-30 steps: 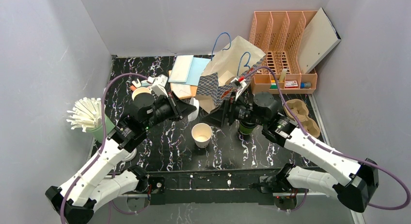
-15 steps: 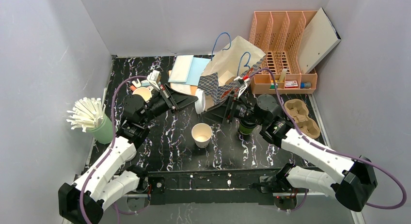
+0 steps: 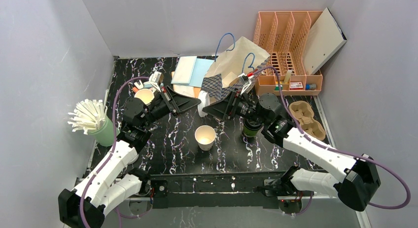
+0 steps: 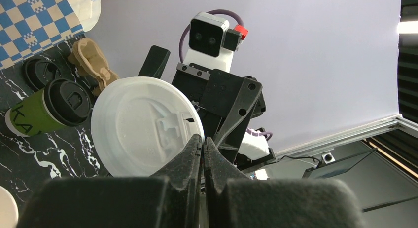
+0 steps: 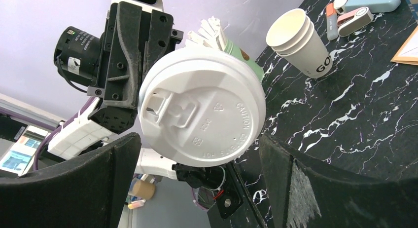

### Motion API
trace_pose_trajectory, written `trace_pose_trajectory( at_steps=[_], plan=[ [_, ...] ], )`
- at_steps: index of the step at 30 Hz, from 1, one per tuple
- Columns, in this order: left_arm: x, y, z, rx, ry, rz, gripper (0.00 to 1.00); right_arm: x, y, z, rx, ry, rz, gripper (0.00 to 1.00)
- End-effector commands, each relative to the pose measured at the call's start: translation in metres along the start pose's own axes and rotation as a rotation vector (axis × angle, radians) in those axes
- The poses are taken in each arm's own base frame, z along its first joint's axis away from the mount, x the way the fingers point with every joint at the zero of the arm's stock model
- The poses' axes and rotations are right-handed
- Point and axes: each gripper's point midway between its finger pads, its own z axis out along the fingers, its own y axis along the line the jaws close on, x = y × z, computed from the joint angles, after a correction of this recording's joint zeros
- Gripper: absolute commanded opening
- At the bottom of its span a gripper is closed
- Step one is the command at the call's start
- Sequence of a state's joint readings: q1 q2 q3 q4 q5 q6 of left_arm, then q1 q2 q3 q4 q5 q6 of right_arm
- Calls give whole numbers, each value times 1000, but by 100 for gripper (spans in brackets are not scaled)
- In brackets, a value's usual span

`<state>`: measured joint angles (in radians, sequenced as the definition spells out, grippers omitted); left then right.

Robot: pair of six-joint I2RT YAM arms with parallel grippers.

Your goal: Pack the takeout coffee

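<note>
Since a second ago both sets of jaws have moved up a little over the middle of the table; left jaws are pinched shut on the rim of a white lid; right jaws gape wide either side of that lid, gripping nothing; takeout coffee, black-lidded, stands right of the table's middle.

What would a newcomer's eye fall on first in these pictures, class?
The white lid stands out first, pinched by its rim in the shut left gripper above the middle of the table, with the open right gripper facing it. Next come the dark green coffee cup with its black lid under the right arm, and the bunch of white straws at the left edge.
</note>
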<state>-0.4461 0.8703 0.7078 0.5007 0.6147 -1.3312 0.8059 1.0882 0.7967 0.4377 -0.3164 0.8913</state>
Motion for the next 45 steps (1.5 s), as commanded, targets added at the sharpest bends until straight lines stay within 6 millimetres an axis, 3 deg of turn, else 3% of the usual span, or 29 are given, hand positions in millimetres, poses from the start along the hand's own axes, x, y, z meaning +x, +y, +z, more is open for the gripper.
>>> trace_pose_trajectory(
  at_steps=[1, 21, 27, 31, 38, 41, 45],
  plan=[
    [4, -6, -5, 30, 16, 26, 0, -23, 28, 5, -89, -57, -27, 96],
    [9, -5, -9, 35, 27, 44, 0, -21, 21, 10, -89, -69, 17, 84],
    [10, -2, -9, 30, 28, 45, 0, -21, 22, 12, -91, -60, 21, 97],
    [10, -3, -9, 33, 30, 46, 0, -22, 23, 15, -95, -54, 22, 98],
    [11, -7, -11, 42, 32, 51, 0, -22, 21, 15, -93, -60, 28, 87],
    [12, -4, -11, 34, 33, 54, 11, -20, 19, 14, -87, -61, 28, 86],
    [12, 3, -11, 7, 33, 69, 37, -16, 9, 11, -38, -50, 22, 87]
  ],
)
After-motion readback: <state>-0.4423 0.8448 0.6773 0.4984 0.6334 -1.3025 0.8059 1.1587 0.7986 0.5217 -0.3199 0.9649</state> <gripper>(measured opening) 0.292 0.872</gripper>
